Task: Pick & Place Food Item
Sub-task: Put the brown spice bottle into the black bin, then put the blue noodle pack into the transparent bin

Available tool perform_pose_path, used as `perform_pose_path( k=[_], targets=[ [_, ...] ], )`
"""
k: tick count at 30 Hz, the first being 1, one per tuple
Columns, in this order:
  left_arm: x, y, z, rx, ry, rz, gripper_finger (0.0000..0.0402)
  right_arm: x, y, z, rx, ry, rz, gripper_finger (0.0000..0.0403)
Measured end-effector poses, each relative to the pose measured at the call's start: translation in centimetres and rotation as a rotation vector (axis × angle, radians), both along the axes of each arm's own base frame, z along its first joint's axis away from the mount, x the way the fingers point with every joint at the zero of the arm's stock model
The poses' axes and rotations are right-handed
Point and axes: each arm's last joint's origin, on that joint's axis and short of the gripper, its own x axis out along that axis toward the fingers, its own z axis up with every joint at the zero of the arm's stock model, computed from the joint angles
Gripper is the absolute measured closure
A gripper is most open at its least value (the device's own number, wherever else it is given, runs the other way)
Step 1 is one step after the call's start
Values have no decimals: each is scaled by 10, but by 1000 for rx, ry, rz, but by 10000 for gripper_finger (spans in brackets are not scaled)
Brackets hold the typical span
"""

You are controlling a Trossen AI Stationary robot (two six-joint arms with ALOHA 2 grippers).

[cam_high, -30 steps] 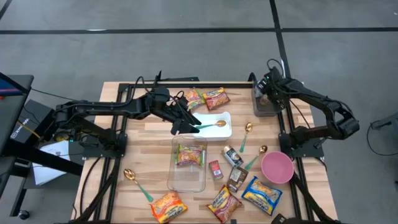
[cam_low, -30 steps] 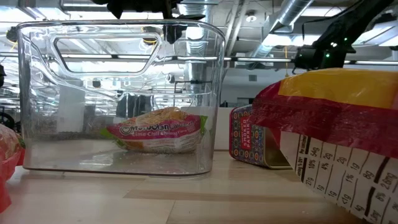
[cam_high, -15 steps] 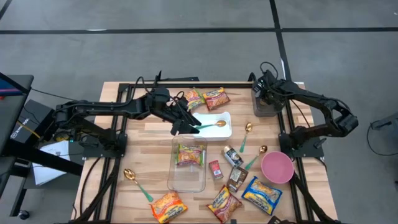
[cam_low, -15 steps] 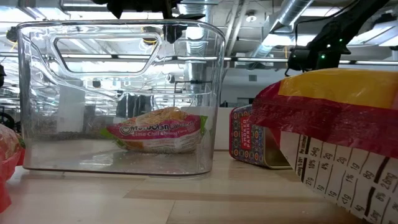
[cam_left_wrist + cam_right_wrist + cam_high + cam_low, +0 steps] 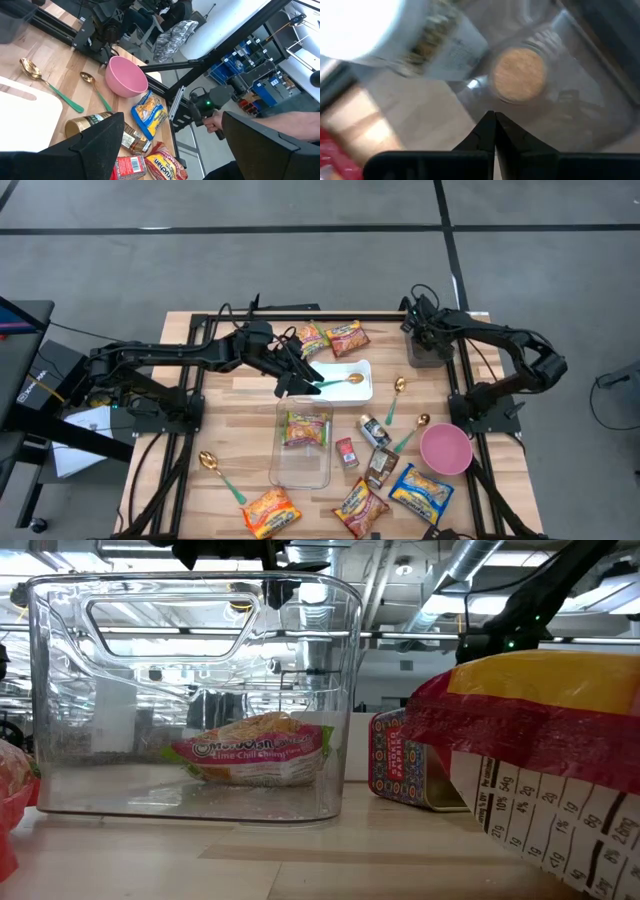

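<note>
My right gripper (image 5: 495, 116) is shut with nothing between its fingers. It points steeply down over a clear container (image 5: 428, 352) at the table's far right corner, which holds a cork-lidded jar (image 5: 519, 75). My left gripper (image 5: 296, 378) hangs open over the white tray (image 5: 352, 390), on which a gold spoon (image 5: 338, 380) lies. In the left wrist view its fingers (image 5: 95, 145) stand wide apart and hold nothing. A ramen packet (image 5: 305, 428) lies flat in the clear bin (image 5: 300, 470) at mid-table. More food packets (image 5: 347, 337) lie at the far edge, and others (image 5: 422, 492) near the front.
A pink bowl (image 5: 445, 448) sits at the right, with two gold spoons (image 5: 398, 390) beside it. Small tins (image 5: 374, 430) and a red box (image 5: 346, 452) lie right of the bin. Another spoon (image 5: 212, 467) lies near left. A person's arm (image 5: 285, 125) shows beyond the table.
My right gripper has swung a little toward the table's left edge and sunk toward the clear container at the far right corner.
</note>
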Motion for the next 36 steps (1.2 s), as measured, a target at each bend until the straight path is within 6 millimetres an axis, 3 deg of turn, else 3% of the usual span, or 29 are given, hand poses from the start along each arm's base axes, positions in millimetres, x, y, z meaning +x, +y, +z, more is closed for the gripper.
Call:
perform_pose_path(
  k=[9, 16, 21, 28, 36],
  targets=[
    [0, 0, 0, -2, 0, 1, 73, 0, 0, -5, 26, 34, 23, 402],
    [0, 0, 0, -4, 1, 1, 73, -6, 0, -2, -67, 221, 34, 403],
    [0, 0, 0, -10, 2, 9, 73, -3, 7, 7, -159, 281, 14, 403],
    [0, 0, 0, -22, 5, 13, 73, 1, 19, 22, -225, 238, 21, 403],
    [0, 0, 0, -22, 5, 13, 73, 12, 55, 57, -334, 97, 290, 403]
  ],
)
